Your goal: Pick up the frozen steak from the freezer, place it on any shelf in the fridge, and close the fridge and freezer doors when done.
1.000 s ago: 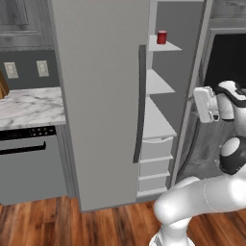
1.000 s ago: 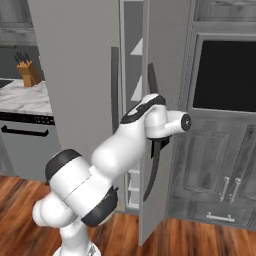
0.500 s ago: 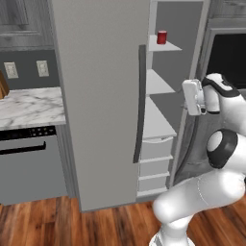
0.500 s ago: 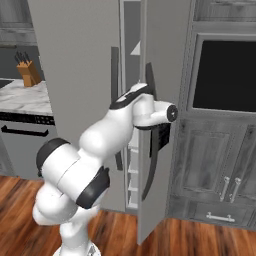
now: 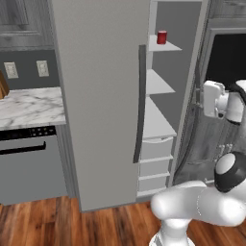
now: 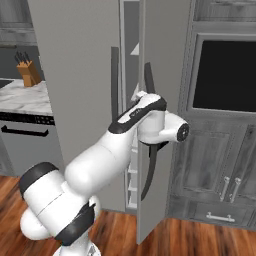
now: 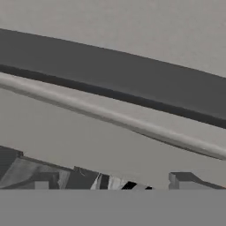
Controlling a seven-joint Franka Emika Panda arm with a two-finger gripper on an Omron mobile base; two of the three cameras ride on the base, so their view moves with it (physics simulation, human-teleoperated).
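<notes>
Left base view, fridge door point(image 5: 96, 96): closed, centre of frame.
Freezer point(image 5: 166, 96): open at upper right, grey shelves and drawers showing.
Freezer door point(image 6: 160, 110): ajar, centre of right base view.
Hand point(image 5: 213, 99): right edge, fingers spread wide, holding nothing.
Red can point(image 5: 162, 37): top freezer shelf.
Frozen steak: hidden from sight.

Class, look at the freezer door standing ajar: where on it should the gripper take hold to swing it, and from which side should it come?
Probably the long dark handle on the freezer door. It is a slim vertical bar standing off the flat panel, so open jaws can straddle it across its width. Come from the door's outer face, around mid-height; the flat panel offers nothing to pinch.
</notes>
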